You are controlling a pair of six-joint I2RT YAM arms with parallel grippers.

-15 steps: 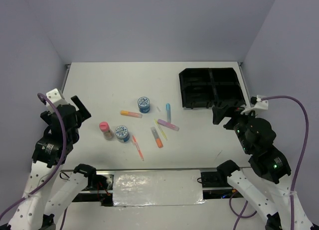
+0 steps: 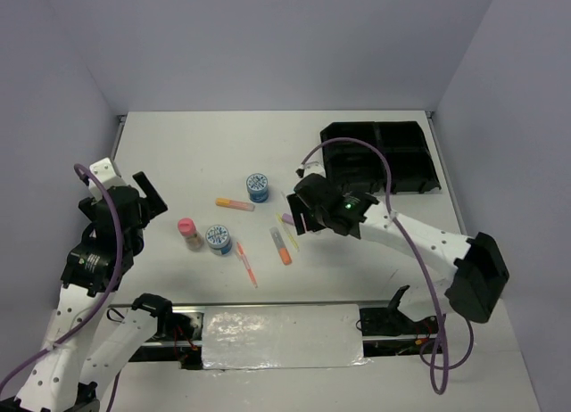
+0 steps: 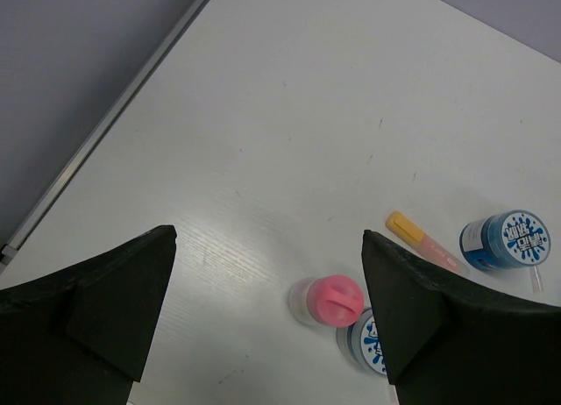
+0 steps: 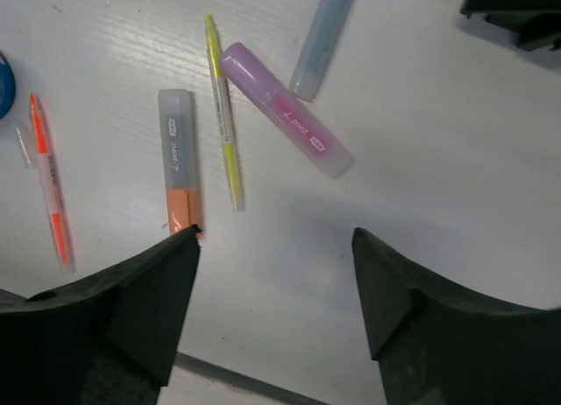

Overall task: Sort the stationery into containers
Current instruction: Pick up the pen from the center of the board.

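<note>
Found the tray (image 2: 375, 127), black and split four ways, at the far right of the table (image 2: 178, 144). Saw the right gripper (image 2: 299, 218) just off the tray's near-left corner, raised above the tabletop, fingers spread wide and clamped on nothing.

Picked out through its wrist camera a cluster of pens lying flat, left of the tray. Found a light blue marker (image 4: 320, 37) closest to the tray, then a purple marker (image 4: 285, 110), then a thin yellow pen (image 4: 223, 124). Noted after those an orange marker (image 4: 179, 164) with a grey cap and, farthest from the tray, a thin orange pen (image 4: 48, 186). Could not tell whether the first three touched one another. Caught the tray's corner at the upper right edge of that same view.

Spotted a tub (image 2: 257, 187), blue with a patterned lid, upright, farther left of the tray than the cluster. Noted a yellow-capped marker (image 2: 234, 203) farther left again, lying flat. Saw a second tub (image 2: 219, 239) and a pink-capped bottle (image 2: 188, 232) beyond that, both upright, the bottle the farther of the two from the tray.

Placed the left gripper (image 2: 149, 196) farthest of all from the tray, well apart from it, above the tabletop. Saw its fingers likewise held wide apart, gripping nothing. Found every piece of stationery in view on the table, outside the tray.
</note>
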